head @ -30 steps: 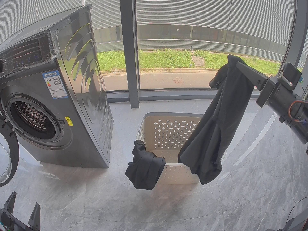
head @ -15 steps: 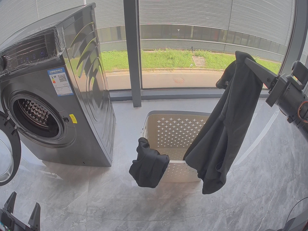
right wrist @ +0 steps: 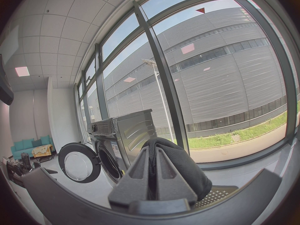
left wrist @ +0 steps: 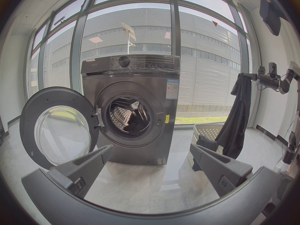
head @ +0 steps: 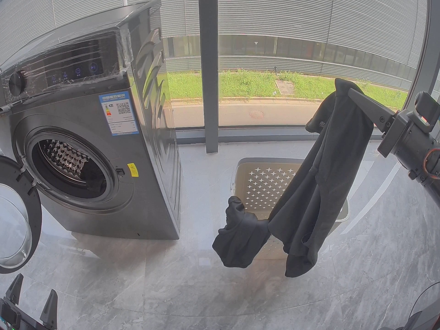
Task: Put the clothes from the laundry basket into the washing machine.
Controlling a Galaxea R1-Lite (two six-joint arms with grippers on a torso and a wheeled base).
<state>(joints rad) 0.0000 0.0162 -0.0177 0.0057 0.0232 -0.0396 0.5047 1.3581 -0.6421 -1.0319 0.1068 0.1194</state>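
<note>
Head view: dark garment (head: 321, 179) hangs from the right claw (head: 349, 91), which is clamped on its top fold, its lower end dangling over the laundry basket (head: 270, 161) on the floor; a second dark garment (head: 240, 239) is draped over the basket's near rim. Washing machine (head: 91, 170) stands left of the basket with its door (head: 18, 225) swung open, and its front bears a white label (head: 118, 113) with a QR code and a small yellow sticker (head: 133, 169), print illegible. Left claw (left wrist: 150, 150) sits low, fingers spread apart.

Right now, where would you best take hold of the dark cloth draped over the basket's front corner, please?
Grip the dark cloth by its bunched top, from above: it stands above the laundry basket rim; the rest hangs slack outside.
</note>
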